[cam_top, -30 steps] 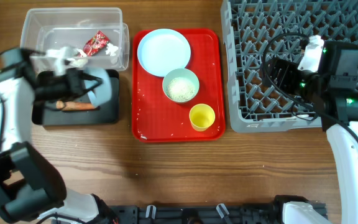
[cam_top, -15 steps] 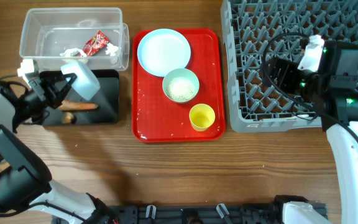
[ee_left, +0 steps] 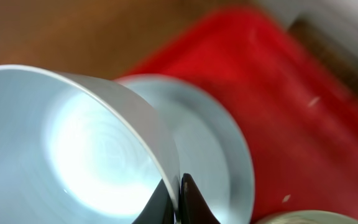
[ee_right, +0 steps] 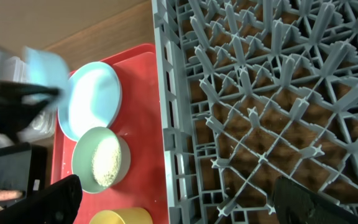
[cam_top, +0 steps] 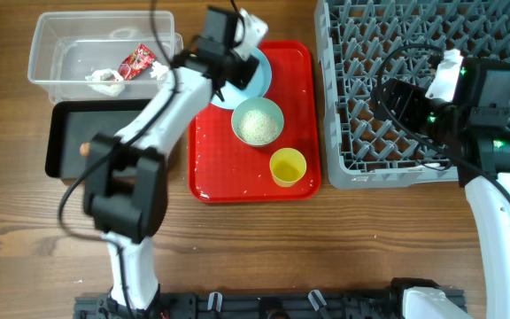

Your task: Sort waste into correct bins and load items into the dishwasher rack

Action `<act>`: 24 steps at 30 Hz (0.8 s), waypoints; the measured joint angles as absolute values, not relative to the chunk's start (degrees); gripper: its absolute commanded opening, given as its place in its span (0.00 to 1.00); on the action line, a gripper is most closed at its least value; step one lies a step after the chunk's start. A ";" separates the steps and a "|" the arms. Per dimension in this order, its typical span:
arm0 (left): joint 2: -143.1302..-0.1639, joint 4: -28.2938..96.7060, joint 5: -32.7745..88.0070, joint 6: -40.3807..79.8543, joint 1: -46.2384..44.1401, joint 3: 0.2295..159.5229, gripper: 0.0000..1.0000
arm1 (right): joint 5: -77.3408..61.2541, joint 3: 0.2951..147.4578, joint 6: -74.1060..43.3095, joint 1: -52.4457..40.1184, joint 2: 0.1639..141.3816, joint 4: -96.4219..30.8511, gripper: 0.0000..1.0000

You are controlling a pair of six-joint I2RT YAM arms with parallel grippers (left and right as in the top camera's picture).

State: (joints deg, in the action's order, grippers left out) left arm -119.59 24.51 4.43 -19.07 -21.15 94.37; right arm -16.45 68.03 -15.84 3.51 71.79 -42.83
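Note:
My left gripper [cam_top: 237, 44] is shut on the rim of a small pale-blue bowl [cam_top: 253, 28] and holds it above the round light-blue plate [cam_top: 253, 78] on the red tray. In the left wrist view the fingers [ee_left: 179, 202] pinch the bowl's wall [ee_left: 73, 143], with the plate [ee_left: 219, 155] behind. A bowl of white rice [cam_top: 257, 122] and the yellow cup [cam_top: 288, 166] stand on the tray. My right gripper [ee_right: 179, 208] is open and empty over the grey rack [cam_top: 423, 53]. The clear tub [cam_top: 60, 40] holds the red wrapper [cam_top: 136, 62] and crumpled paper [cam_top: 104, 80]. A carrot end [cam_top: 84, 149] shows in the black tub [cam_top: 69, 124].
The flat red tray [cam_top: 211, 177] lies between the tubs and the rack. My left arm stretches across the black tub and the tray's left side. Bare wooden table [cam_top: 326, 248] spreads in front.
My left arm has swung right from over the black tub to above the plate on the red tray, bowl still in its grip. The right arm has not moved.

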 measured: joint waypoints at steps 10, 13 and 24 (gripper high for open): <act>-122.50 31.14 0.86 -13.80 -23.03 94.08 0.99 | -16.47 68.03 -16.25 3.51 71.81 -42.89 1.00; -112.68 38.24 2.20 -8.16 -23.05 94.24 0.72 | -16.45 68.03 -16.27 3.51 71.81 -42.89 1.00; -123.81 40.03 12.73 21.78 -34.48 94.48 0.36 | -16.47 68.03 -16.99 3.51 71.81 -43.33 1.00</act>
State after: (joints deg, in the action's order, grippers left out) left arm -123.81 40.03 12.73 21.78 -34.48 94.48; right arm -16.47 68.03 -16.99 3.51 71.81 -43.33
